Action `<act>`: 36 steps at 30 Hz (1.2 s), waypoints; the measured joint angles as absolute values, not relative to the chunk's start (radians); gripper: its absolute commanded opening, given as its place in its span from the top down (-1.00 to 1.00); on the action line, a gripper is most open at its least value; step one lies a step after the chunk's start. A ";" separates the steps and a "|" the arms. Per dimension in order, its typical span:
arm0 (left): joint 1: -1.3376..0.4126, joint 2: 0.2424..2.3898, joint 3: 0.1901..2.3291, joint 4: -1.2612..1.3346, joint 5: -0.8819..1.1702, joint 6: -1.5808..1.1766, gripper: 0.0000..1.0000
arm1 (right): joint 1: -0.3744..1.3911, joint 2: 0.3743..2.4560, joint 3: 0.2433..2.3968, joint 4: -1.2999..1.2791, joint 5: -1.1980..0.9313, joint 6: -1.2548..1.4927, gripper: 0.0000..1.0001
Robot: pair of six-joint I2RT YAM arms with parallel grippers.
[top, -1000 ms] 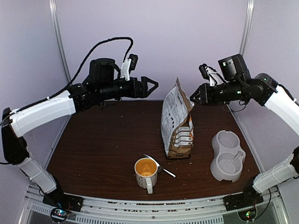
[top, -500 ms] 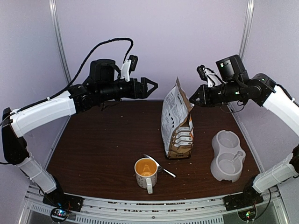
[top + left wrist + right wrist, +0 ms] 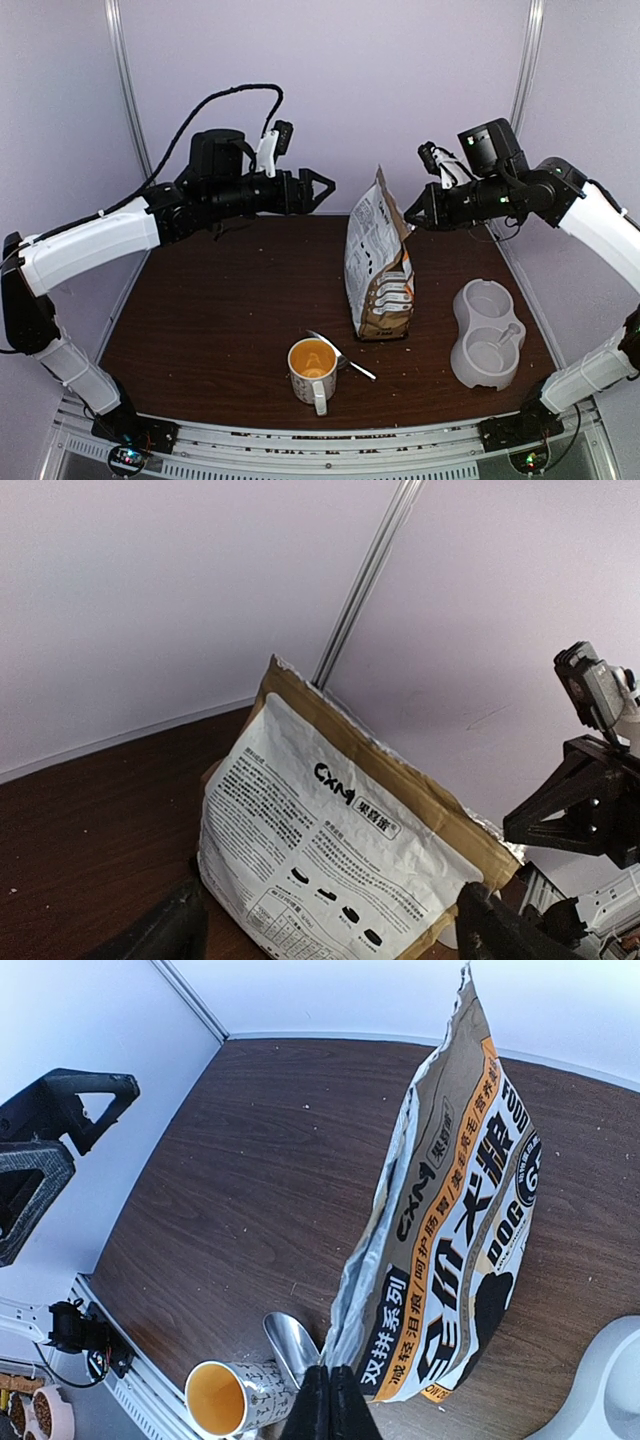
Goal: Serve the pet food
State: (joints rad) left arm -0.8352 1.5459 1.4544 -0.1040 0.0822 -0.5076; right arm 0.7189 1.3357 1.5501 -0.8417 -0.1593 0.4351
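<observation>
The bag (image 3: 380, 262) stands upright near the middle of the brown surface (image 3: 220, 310), its top torn open. No pet food is visible in the bag from any view (the open mouth faces away from the cameras). Near the front edge sits a white mug (image 3: 312, 368) whose orange inside shows bare. A metal scoop (image 3: 340, 355) lies just beside the mug, between it and the bag. To the right is a pale double bowl (image 3: 487, 333); its far well looks bare, and a small pale item in the near well is too small to identify. The left end effector (image 3: 330, 192) hovers well left of the bag's top, fingers (image 3: 160, 930) apart. The right end effector (image 3: 408, 215) has its fingers together just beside the bag's upper right edge; contact cannot be told
</observation>
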 measured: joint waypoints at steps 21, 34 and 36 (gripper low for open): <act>-0.852 1.572 1.371 0.038 0.236 -0.643 -0.69 | 0.819 1.241 1.108 -0.221 -0.226 0.703 1.00; -0.893 1.727 1.481 0.058 0.344 -0.702 -0.24 | 0.819 1.148 1.003 -0.093 -0.183 0.744 1.00; -0.893 1.728 1.496 0.058 0.353 -0.703 -0.23 | 0.819 1.148 1.000 -0.093 -0.182 0.743 1.00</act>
